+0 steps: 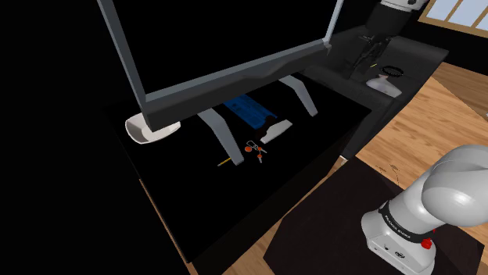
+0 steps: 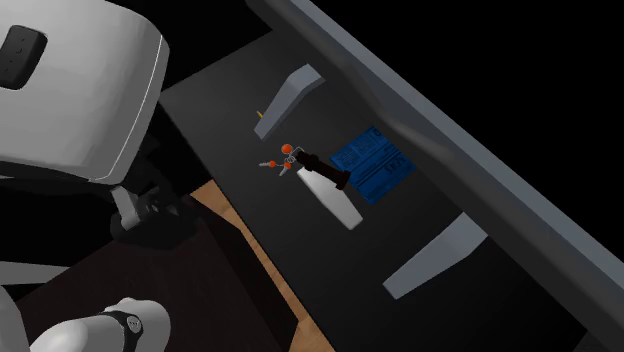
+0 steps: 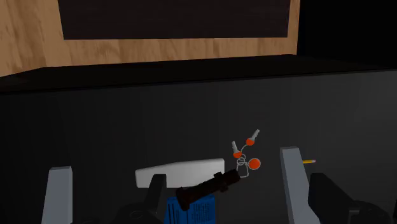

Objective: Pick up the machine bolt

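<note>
**Dark worktop, black bolt lying ahead of a spread claw**

Dark worktop [image 3: 127, 127] stretches under a grey-framed screen [image 1: 235, 76] on slanted grey legs [image 2: 432, 258], with a wooden floor [image 1: 438, 117] beyond its edge. Near the middle lies the black machine bolt [image 3: 207, 189], a short rod that is thicker at one end. It rests slantwise across one end of a white flat slab [image 3: 180, 172], just beside a blue patterned pad [image 2: 372, 163]. A small red-and-orange ringed trinket [image 3: 245, 154] sits just beside the bolt's other end.

By its look, the bolt should be stiff, dense for its size and fairly smooth, so a nudge could make it roll or skid off the slab. The best hold seems to be across the shank near its middle, with the fingers squeezing its sides clear of the trinket.

In the wrist view the claw [image 3: 238, 194] stands spread wide, its two black fingers well apart. The bolt lies in line with the gap but farther out, so the fingers touch and hold nothing. The claw would likely need to close in on the bolt before pinching.
</note>
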`<state>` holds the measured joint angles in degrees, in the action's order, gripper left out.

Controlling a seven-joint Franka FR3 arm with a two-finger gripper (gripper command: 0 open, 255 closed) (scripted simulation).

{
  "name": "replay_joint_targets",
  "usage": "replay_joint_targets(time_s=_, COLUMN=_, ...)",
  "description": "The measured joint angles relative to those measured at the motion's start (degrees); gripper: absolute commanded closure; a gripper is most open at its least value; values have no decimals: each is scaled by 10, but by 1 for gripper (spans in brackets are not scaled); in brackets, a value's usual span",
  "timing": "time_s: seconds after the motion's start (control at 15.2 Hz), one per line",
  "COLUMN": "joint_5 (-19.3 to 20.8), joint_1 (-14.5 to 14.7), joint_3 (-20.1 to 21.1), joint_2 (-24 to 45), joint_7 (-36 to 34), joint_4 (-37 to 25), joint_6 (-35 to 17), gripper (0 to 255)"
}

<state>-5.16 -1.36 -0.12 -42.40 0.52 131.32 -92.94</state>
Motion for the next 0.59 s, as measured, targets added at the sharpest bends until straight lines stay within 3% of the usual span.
replay_joint_targets(time_s=0.2, joint_5=-4, joint_1=-2, joint_3=12, joint_2=11, joint_7=-20, joint_4=10, joint_6=-21, gripper=0)
replay_joint_targets(time_s=0.59, joint_5=-15, joint_1=-14, joint_3=64, joint_2=76, joint_7=-111, joint_4=48, joint_6=-122, gripper=0)
